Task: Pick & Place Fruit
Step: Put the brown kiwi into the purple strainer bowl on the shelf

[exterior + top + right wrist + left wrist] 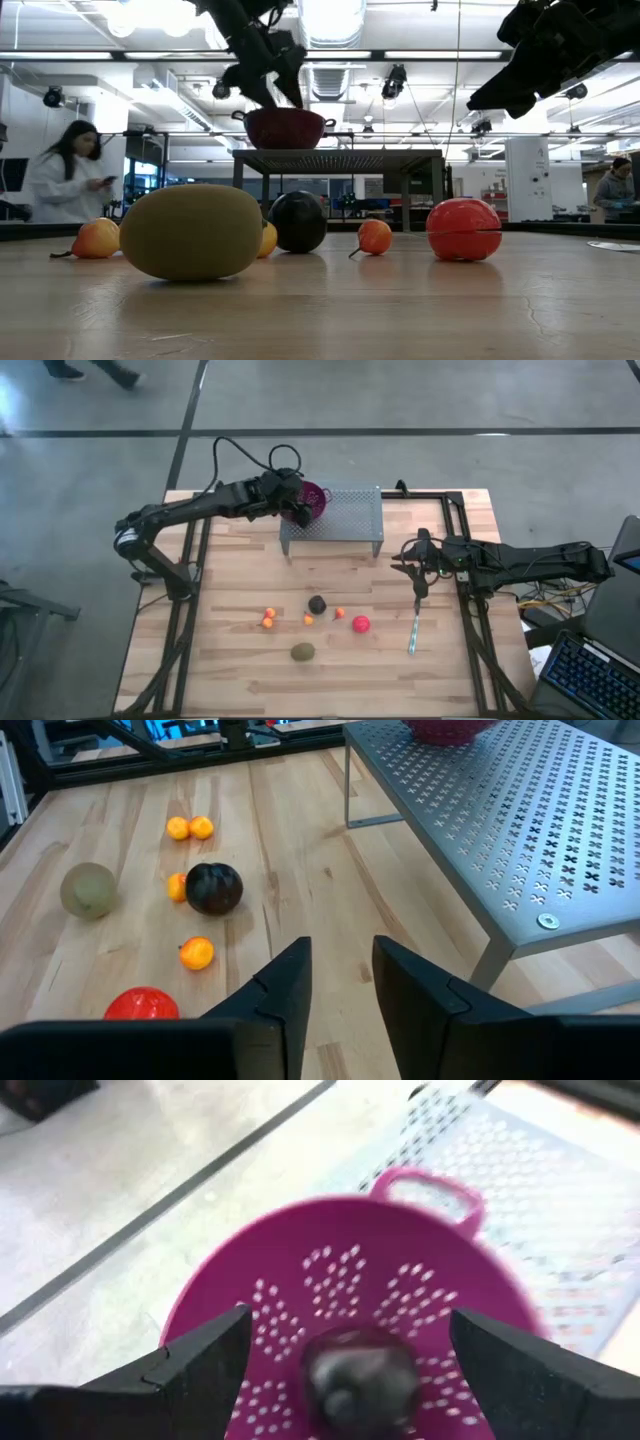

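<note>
A purple colander (pixel 312 500) stands on a grey perforated metal shelf (pixel 345 520) at the table's far side. One dark ball (pixel 360 1375) lies inside it. My left gripper (pixel 350 1320) hovers just above the bowl, open, its fingers on either side of the ball and clear of it. On the wood lie another dark ball (pixel 317 604), a red ball (pixel 361 624), an olive-green oval (pixel 303 652) and several small orange fruits (pixel 268 618). My right gripper (pixel 342 945) waits at the table's right, open by a narrow gap with nothing in it.
A slim teal stick (pixel 413 632) lies on the wood near my right gripper. The shelf stands on thin legs (pixel 348 790), with free board beneath and in front of it. People stand in the room beyond the table (pixel 65 180).
</note>
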